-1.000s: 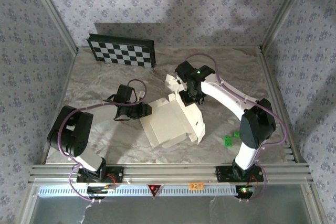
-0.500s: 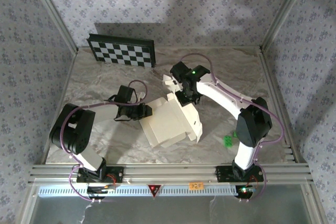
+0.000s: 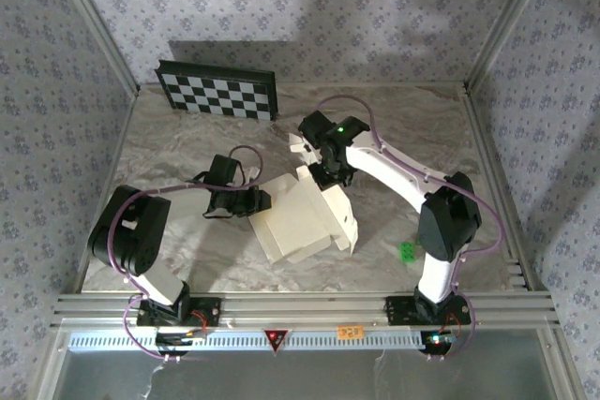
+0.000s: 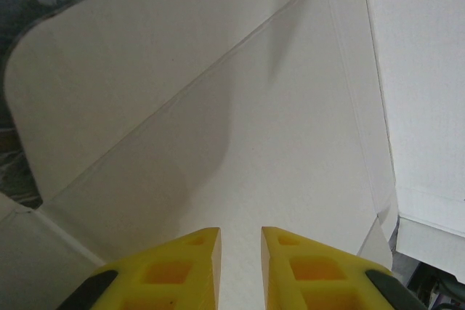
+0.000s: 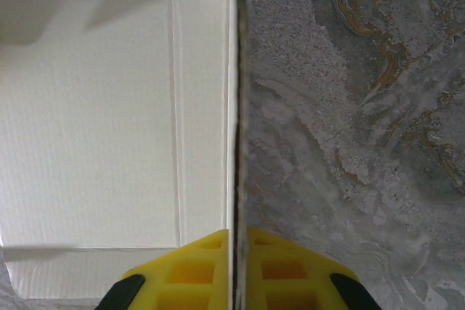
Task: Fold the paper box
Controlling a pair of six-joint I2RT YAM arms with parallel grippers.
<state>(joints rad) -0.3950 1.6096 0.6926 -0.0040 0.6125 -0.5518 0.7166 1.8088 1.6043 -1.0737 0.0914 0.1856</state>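
Note:
The paper box [image 3: 298,220] is a white cardboard sheet lying partly folded in the middle of the table. My right gripper [image 3: 328,175] is at its far right side, shut on the thin edge of a raised wall. That edge runs straight between the yellow fingers [image 5: 200,270] of the right gripper [image 5: 237,231], with the box's white inner panel [image 5: 94,121] to its left. My left gripper [image 3: 258,200] is at the box's left edge. It [image 4: 240,231] hovers over a white panel [image 4: 276,143], narrowly open with nothing between its fingers.
A black-and-white checkerboard panel [image 3: 218,90] leans at the back left. A small green piece [image 3: 407,251] lies near the right arm's base. The marble table [image 3: 169,142] is enclosed by patterned walls, with a metal rail [image 3: 300,306] along the front.
My right gripper has moved left with the box's wall, tipping it further over the base. The left gripper has stayed at the box's left edge.

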